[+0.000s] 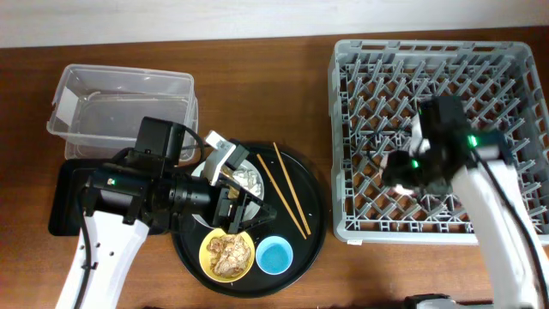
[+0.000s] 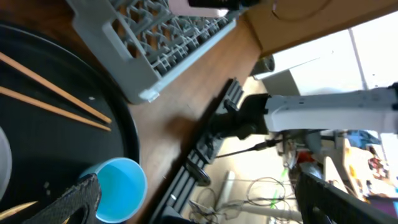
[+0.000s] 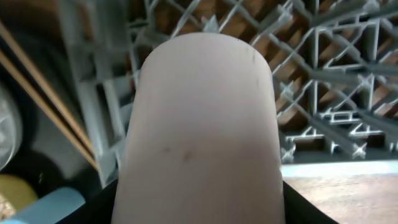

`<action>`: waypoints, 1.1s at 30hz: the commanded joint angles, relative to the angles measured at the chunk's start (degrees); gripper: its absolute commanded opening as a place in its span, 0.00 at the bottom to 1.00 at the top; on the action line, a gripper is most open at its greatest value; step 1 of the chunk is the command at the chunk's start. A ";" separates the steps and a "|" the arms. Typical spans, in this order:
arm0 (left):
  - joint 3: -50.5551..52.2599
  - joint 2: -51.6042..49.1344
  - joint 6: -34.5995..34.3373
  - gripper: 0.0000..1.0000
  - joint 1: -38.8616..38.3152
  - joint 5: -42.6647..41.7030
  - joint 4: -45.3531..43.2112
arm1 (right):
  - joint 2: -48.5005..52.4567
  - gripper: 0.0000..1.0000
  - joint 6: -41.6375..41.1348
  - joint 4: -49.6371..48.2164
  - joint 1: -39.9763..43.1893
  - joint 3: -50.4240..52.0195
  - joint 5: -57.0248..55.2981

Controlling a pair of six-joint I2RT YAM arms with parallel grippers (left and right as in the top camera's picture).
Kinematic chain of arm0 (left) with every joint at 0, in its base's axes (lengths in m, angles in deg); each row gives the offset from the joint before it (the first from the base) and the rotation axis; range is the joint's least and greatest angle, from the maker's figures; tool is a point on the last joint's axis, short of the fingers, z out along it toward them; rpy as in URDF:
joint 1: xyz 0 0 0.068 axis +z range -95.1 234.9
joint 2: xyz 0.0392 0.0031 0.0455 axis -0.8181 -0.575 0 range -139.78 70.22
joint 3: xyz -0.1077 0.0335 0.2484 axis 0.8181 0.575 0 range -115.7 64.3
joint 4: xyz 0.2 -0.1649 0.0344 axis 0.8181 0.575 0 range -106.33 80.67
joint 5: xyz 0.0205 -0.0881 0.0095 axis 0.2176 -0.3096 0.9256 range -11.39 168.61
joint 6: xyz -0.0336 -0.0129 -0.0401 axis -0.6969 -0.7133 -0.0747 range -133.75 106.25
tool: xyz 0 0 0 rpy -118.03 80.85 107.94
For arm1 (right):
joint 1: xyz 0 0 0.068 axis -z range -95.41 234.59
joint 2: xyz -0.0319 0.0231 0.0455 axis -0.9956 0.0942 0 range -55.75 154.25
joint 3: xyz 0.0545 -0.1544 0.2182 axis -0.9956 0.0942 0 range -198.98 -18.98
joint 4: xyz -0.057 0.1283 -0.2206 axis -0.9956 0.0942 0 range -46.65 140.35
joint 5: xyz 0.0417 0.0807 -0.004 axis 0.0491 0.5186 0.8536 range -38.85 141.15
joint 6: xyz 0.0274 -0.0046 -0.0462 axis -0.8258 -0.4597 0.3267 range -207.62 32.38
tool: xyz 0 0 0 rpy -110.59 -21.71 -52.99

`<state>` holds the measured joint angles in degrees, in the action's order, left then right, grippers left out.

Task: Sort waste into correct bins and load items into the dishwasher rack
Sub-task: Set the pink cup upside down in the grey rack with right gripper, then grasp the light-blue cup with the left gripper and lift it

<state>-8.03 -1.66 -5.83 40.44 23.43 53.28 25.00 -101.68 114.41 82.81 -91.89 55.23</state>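
My right gripper (image 1: 403, 169) is over the front middle of the grey dishwasher rack (image 1: 360, 225) and is shut on the pink cup (image 3: 202, 124), which fills the right wrist view; its jaws (image 3: 199, 208) flank the cup. My left gripper (image 1: 230, 184) is open and empty over the pale plate (image 1: 255, 178), which holds white paper scraps. In the left wrist view its fingers (image 2: 199, 205) are spread wide, with the blue cup (image 2: 118, 186) beside the left finger. The yellow bowl (image 1: 227, 255) holds the food lump. The blue cup (image 1: 274, 256) and chopsticks (image 1: 287, 190) lie on the round tray.
The round black tray (image 1: 313, 227) sits at the centre front. The clear tub (image 1: 120, 107) stands at the back left, with the shallow black tray (image 1: 64, 202) in front of it, partly under my left arm. The rack's corner (image 2: 149, 93) shows in the left wrist view.
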 commanded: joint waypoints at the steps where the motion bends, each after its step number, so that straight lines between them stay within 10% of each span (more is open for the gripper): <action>1: -0.09 0.39 0.37 0.99 -0.02 0.20 0.13 | 8.02 0.61 0.55 0.66 0.35 -4.26 -1.95; 10: -0.02 0.39 0.35 0.99 -0.20 1.79 1.11 | 7.08 0.92 2.49 6.08 0.35 -4.98 2.34; 15: 0.94 0.39 -10.47 0.98 -10.86 29.94 0.79 | -13.68 0.93 2.29 5.03 0.35 -6.62 12.48; 20: 13.62 -5.68 -30.03 0.52 -34.49 48.85 -14.91 | -31.30 0.96 1.55 8.24 0.35 -6.60 12.46; 33: 14.34 -20.63 -38.82 0.20 -48.37 51.54 -21.24 | -29.27 0.96 1.60 12.13 0.35 -6.49 12.44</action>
<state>5.78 -18.58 -42.63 -5.66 74.43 32.69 -4.31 -99.70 126.15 82.81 -98.31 67.34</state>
